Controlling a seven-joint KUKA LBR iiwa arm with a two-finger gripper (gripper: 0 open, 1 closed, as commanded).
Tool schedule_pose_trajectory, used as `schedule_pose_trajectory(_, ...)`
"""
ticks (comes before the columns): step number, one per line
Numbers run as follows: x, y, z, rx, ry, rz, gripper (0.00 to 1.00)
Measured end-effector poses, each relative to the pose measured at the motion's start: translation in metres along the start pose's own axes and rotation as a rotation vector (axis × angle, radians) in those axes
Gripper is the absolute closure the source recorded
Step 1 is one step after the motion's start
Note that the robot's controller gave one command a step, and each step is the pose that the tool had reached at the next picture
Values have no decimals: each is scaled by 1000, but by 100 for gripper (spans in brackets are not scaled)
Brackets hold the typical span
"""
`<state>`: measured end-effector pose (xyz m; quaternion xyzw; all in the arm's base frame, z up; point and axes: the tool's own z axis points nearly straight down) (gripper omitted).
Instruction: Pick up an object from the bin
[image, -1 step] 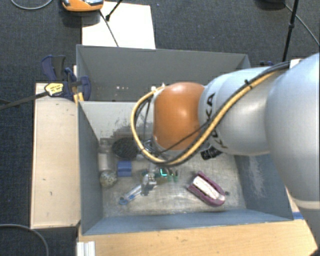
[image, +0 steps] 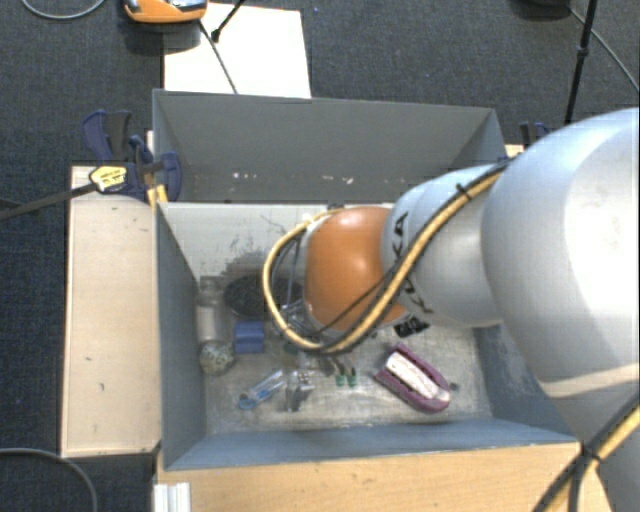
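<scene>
- Bin (image: 180, 330) of grey metal seen from above, with sloping walls and a scuffed floor holding a few small loose things.
- Robot arm (image: 560, 260), large and silver-white, reaches in from the right and covers much of the bin's right half.
- Orange cover (image: 345, 262), rounded, sits at the arm's wrist over the middle of the bin, with yellow and black cables (image: 275, 290) looped round its left side.
- Gripper (image: 298, 390) hangs below the cover, low over the front middle of the floor; whether it is spread or closed cannot be told, and nothing can be seen in its grasp.
- Pale blue and clear item (image: 258, 391), small and lying flat, sits just left of the gripper's tip, near the front wall; it is the nearest thing.
- Small green pieces (image: 345, 378) lie just right of the gripper.
- Purple and white oblong thing (image: 412, 379) lies tilted on the floor further right, near the front.
- Blue block (image: 250, 337) sits left of the cables, with a black rounded thing (image: 242, 295) behind it.
- Grey cylinder (image: 207, 315) stands by the left wall, and a mottled greenish ball (image: 215, 356) rests just in front of it.
</scene>
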<state>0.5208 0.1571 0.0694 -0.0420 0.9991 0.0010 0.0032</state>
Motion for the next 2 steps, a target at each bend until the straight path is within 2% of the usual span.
schedule_pose_trajectory(1, -2, 1, -4, -2, -7, 5, 100)
schedule_pose_trajectory(2, -1, -1, -163, 0, -3, -39, 100)
